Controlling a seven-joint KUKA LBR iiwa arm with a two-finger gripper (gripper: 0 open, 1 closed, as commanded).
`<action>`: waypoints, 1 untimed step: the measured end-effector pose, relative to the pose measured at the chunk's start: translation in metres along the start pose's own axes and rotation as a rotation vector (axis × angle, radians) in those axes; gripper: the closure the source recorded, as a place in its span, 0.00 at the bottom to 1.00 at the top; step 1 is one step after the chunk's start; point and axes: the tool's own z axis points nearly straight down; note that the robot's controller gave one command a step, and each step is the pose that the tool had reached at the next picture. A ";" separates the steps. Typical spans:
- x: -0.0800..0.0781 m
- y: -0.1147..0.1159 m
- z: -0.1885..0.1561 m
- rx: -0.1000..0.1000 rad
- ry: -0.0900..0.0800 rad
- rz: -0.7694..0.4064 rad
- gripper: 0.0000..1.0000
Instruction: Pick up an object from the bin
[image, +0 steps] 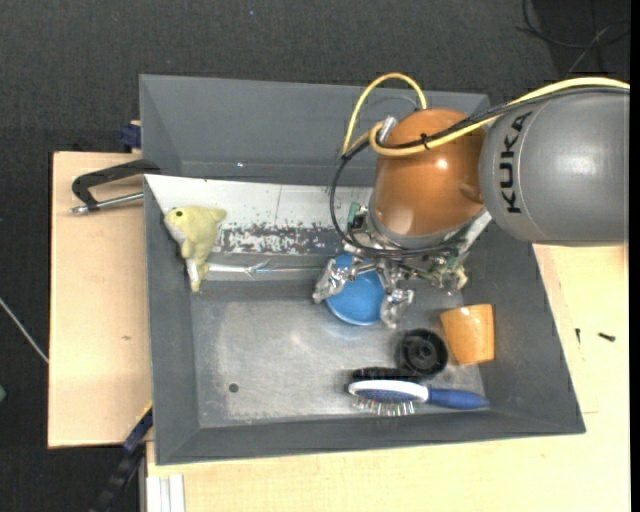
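Observation:
My gripper (359, 294) is low in the middle of the bin, under the orange wrist cover. It is open, with one silver finger on either side of a round blue object (354, 301), which rests on the bin floor. Just to the lower right lies a small black round part (422, 351). An orange cup (469, 333) lies on its side beside that part.
A blue-handled brush with white bristles (412, 394) lies along the near wall. A pale yellow plush toy (195, 240) sits in the far left corner. The arm and its cables cover the bin's far right part.

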 end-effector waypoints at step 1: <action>-0.023 0.012 0.029 -0.005 0.000 -0.024 0.00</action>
